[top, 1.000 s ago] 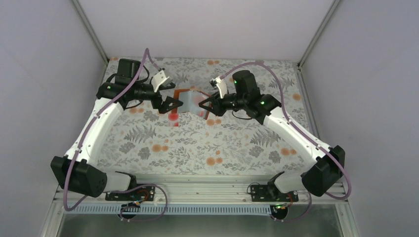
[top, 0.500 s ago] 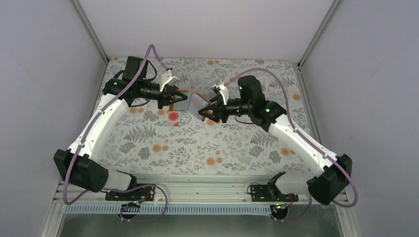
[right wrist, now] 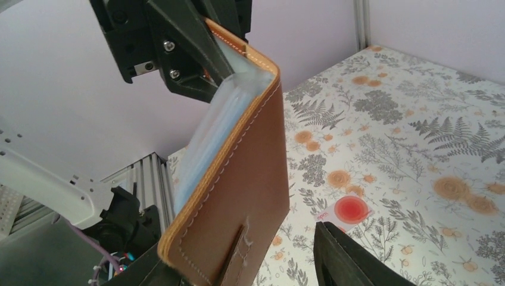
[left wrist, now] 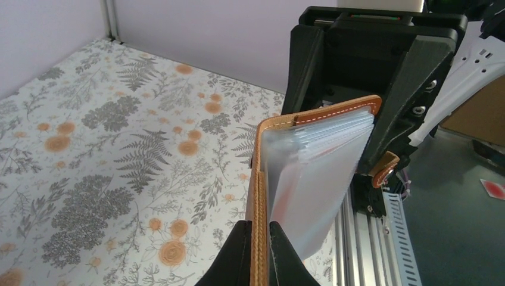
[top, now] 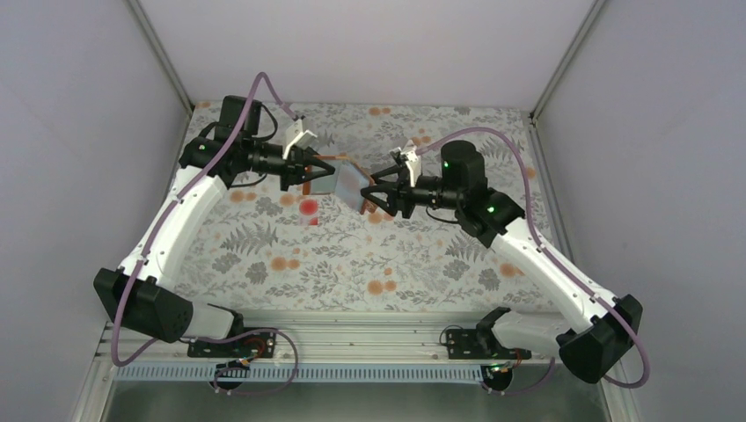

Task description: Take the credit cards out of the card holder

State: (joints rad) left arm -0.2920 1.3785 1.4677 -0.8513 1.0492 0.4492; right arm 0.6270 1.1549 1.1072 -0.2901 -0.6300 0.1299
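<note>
Left claw (left wrist: pixel 259 237) pinched on card holder (left wrist: pixel 258 179) at its tan stitched cover edge. Right claw (top: pixel 368 195) at opposite cover; clamped or not, cannot tell. Holder aloft between claws, clear sleeves (left wrist: pixel 312 170) fanned. Below: fern-print tabletop (top: pixel 352 259), blotched card (top: pixel 308 208); lilac walls (top: pixel 352 44).

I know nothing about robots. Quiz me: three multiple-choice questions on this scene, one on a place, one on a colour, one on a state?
1. Where does the red-spotted card lie? A on the table; B on the metal rail; C on an arm.
2. The card holder's cover is: A black; B brown; C green.
3. The card holder is: A shut; B open; C torn.
A, it lies flat on the floral table. B, brown leather in both wrist views. B, clear sleeves fan between its covers.
</note>
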